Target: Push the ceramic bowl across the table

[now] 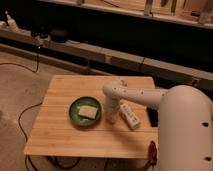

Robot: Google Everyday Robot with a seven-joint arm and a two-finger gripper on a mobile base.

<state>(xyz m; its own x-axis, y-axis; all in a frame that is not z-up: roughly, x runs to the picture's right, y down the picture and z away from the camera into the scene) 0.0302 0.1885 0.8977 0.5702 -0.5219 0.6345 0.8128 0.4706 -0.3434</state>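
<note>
Nearest the camera: the robot's big white body, lower right, blocking the surface's (60,135) near right corner. A small red thing (151,150) hangs at the near edge beside it; can't tell what it is.

The arm (137,95) reaches left from the body over the right half of the surface, elbows down, and ends with the gripper (111,119) pointing straight down, tip at or just above the planks. Jaws are partly open, nothing held between them.

The bowl (85,111), dark green and shallow, sits left of centre, roughly midway between near and far edges, with a pale block (88,111) lying flat in it. Round, so no long axis to worry about.

Key relation: the bowl lies directly off the gripper's left side in this view, rim just beside the partly open jaws. Touching or a hair apart, can't tell. One arm only, and it's already next to the rim.

My read: set up for the push, not yet travelled far. A sweep toward the left edge has plenty of bare wood ahead. Risk: contact high on the sloped rim could tip or spin the bowl instead of sliding it.

Other side of the gripper: a white oblong device (129,115) lying diagonally, and a dark flat object (151,117) part hidden by the arm. Both are out of the push path.

Beyond the far edge: floor with cables and a long low ledge.
</note>
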